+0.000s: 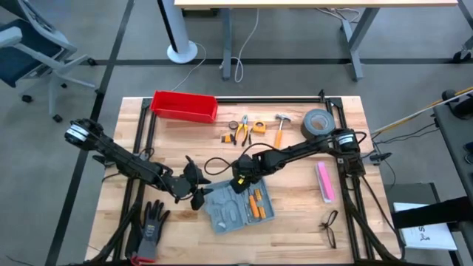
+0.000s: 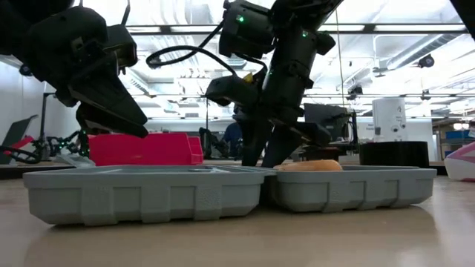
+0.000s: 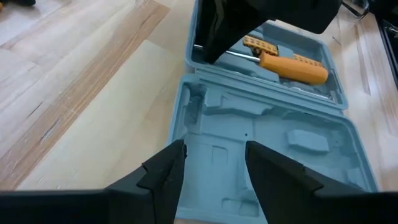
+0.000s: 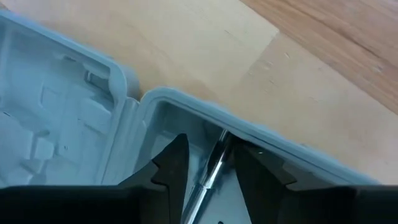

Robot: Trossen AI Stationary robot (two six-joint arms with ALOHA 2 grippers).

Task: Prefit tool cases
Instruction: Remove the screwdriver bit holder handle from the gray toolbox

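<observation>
Lying open and flat at the table's front centre, the small grey-blue hinged plastic tool case shows both moulded halves face up, so its slots can take tools from above. One half is bare; the other holds an orange-handled screwdriver and similar orange pieces. Over the bare half hovers the left gripper, fingers parted with nothing between them, probably ready to steady the case. At the filled half's far edge, the right gripper has its fingers narrowly spread about a slim metal shaft (whether it truly pinches it, I cannot tell), seemingly seating that tool into its groove. Remaining loose tools wait beside a red rectangular bin.
</observation>
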